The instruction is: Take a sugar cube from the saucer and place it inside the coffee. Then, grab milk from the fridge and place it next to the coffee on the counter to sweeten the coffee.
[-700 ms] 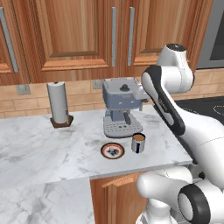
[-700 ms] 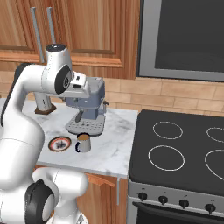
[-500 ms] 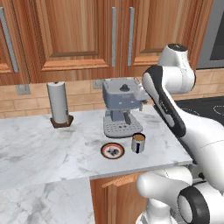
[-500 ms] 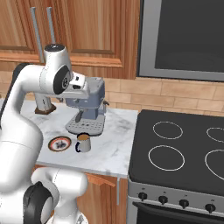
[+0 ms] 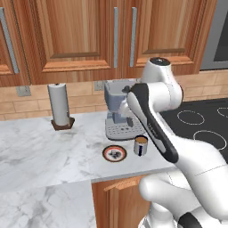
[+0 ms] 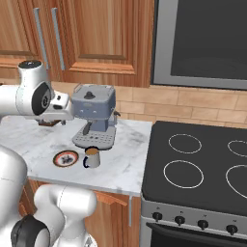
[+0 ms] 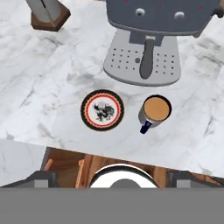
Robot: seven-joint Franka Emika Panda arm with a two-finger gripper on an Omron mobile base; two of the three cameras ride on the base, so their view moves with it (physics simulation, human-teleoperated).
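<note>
The saucer lies on the white marble counter with its red-brown rim and dark centre showing, and I make out no sugar cube on it. Just right of it stands the coffee, a white and dark blue mug with a brown surface. The pair sits in front of the espresso machine, saucer left of coffee, and again saucer beside coffee. My gripper hangs high above the counter's front edge, open, with nothing between its fingertips. The milk and the fridge are out of view.
A blue-grey espresso machine stands right behind the mug. A paper towel roll on a brown stand sits at the back left. A black stove adjoins the counter on the right. Wooden cabinets hang above.
The arm has swung left and a little lower, bringing the hand over the front edge of the counter. Saucer, mug and camera have stayed put.
</note>
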